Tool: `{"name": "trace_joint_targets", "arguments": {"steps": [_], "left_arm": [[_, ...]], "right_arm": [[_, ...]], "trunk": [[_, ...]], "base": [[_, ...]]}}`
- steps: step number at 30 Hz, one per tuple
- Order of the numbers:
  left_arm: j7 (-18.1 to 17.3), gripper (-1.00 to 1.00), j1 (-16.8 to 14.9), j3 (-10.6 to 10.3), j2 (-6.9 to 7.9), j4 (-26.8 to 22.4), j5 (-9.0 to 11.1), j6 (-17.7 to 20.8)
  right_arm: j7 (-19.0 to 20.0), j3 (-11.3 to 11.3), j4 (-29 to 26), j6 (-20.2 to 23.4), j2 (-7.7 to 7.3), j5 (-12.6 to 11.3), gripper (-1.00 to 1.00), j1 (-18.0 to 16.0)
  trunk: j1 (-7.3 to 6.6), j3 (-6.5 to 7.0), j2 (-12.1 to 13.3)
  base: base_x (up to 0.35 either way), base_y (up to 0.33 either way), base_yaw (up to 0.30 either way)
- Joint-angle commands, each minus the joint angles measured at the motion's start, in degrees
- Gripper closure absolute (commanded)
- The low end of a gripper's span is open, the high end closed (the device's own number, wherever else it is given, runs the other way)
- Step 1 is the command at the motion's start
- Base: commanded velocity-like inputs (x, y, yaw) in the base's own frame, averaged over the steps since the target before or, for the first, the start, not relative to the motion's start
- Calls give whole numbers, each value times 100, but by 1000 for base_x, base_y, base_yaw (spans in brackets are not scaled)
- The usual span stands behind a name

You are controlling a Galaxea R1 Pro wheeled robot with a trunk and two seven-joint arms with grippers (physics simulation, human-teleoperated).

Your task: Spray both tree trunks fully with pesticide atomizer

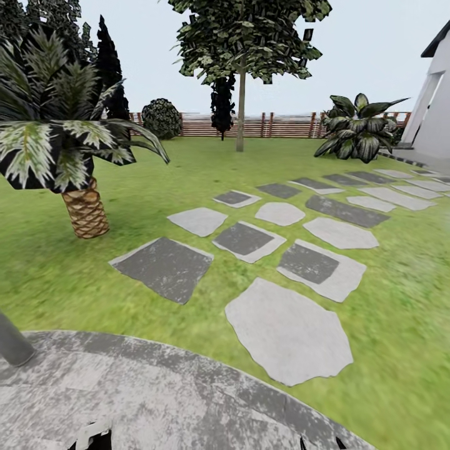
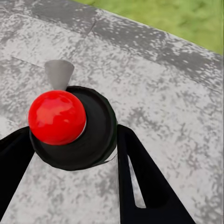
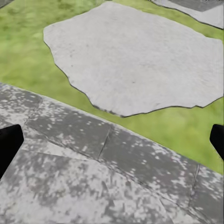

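- While the left gripper [image 2: 70,133] was seen from its wrist camera, its two black fingers [image 2: 140,177] were closed against either side of the pesticide atomizer [image 2: 93,135], which was held over the paved circle [image 2: 168,93].
- The atomizer was viewed from above: a round black body, a glossy red knob [image 2: 57,116] on top and a grey cone-shaped nozzle [image 2: 59,72] beyond the knob.
- The right gripper [image 3: 112,142] was spread wide over the paved circle's edge, with only the ends of its fingers [image 3: 9,144] seen at the sides and nothing held between them.
- Just beyond the paved circle, a large pale stepping stone [image 1: 287,334] was set in the lawn [image 1: 400,312], and further grey and pale stones were laid in a path away from the circle towards a white building [image 1: 431,106].
- Beside the path, on the side away from the building, a short palm [image 1: 84,212] with a woven-looking trunk was planted.
- Far beyond the paved circle, a leafy tree [image 1: 247,31] with a bare pale trunk [image 1: 240,112] was set before a brown slatted fence [image 1: 281,125].
- Near the fence, a round dark bush [image 1: 161,117] and a broad-leaved plant [image 1: 356,128] were found.
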Motion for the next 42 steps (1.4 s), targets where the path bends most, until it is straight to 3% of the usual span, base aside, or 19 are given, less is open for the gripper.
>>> {"name": "trace_joint_targets", "arguments": {"steps": [1, 42], "left_arm": [[4, 100, 0, 0, 0, 0, 0, 0], [-2, 100, 0, -8, 0, -8, -1, -2]], "right_arm": [[0, -2, 0, 0, -1, 0, -100, 0], [0, -3, 0, 2, 1, 0, -100, 0]], "trunk": [[0, 0, 0], [0, 0, 0]], "base": [[340, 0, 0], [340, 0, 0]]}}
